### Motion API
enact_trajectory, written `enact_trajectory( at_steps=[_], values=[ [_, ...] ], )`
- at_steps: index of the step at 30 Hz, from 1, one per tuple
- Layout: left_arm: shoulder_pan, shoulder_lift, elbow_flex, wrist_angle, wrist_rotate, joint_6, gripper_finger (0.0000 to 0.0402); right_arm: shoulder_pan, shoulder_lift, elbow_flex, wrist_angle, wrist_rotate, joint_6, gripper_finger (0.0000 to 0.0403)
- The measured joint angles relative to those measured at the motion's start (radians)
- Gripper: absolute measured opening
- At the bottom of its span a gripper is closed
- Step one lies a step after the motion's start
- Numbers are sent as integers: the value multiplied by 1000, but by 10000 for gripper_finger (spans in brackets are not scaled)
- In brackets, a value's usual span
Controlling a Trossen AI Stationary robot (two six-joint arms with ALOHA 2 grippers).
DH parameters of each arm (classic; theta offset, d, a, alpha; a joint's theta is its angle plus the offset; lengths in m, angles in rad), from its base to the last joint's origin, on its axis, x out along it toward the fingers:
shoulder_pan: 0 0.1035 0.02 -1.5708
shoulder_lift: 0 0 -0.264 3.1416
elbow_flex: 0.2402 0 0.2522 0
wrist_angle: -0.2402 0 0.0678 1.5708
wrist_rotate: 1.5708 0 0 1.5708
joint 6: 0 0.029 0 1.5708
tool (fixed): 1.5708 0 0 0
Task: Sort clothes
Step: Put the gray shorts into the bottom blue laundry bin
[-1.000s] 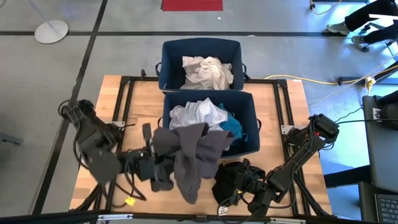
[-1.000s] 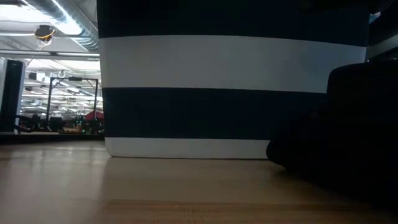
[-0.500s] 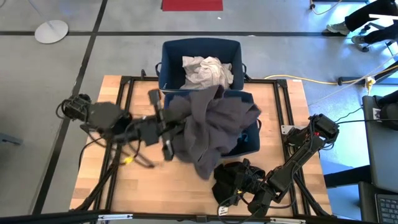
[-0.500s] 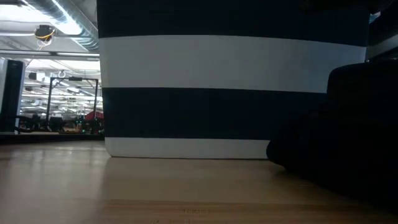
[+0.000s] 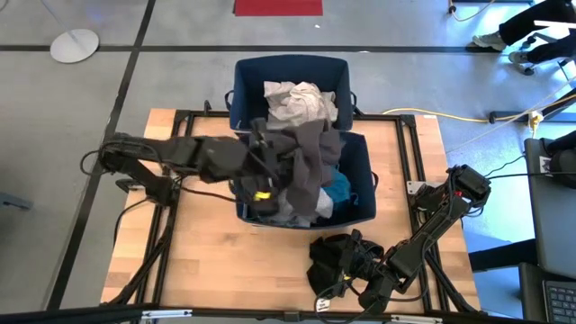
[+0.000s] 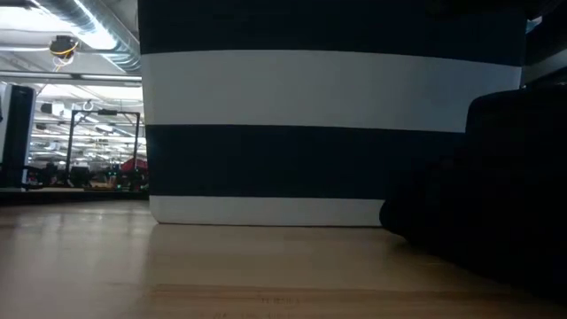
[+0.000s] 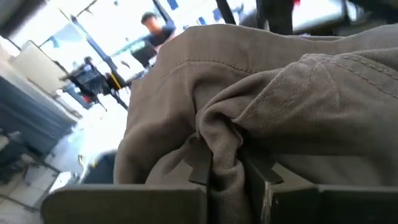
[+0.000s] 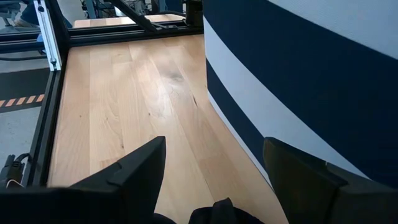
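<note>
The left gripper [image 7: 227,165] pinches a dark grey garment [image 5: 306,157] over the near navy bin [image 5: 363,193], while the right gripper [image 8: 211,171], fingers spread, rests above the bare table

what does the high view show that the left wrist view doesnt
Only the high view: both navy bins, the near bin and the far bin holding a white garment, the open right gripper above the table.

Only the left wrist view: fabric folds pinched between the left gripper fingers.

Both: the dark grey garment the left gripper holds over the near bin.
</note>
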State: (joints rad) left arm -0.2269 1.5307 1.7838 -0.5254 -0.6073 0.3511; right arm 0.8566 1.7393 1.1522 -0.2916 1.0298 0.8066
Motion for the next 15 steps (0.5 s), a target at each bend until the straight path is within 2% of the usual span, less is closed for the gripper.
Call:
enact_trajectory(
  at_steps=[6,9,15],
  values=[
    [20,0,-197,17,82,6,31,0,0,0,-4,1,0,271],
    [25,0,-299,82,107,17,30,0,0,0,-4,1,0,271],
    [76,-1,-494,222,184,-62,35,0,0,0,-3,9,-1,271]
  ],
)
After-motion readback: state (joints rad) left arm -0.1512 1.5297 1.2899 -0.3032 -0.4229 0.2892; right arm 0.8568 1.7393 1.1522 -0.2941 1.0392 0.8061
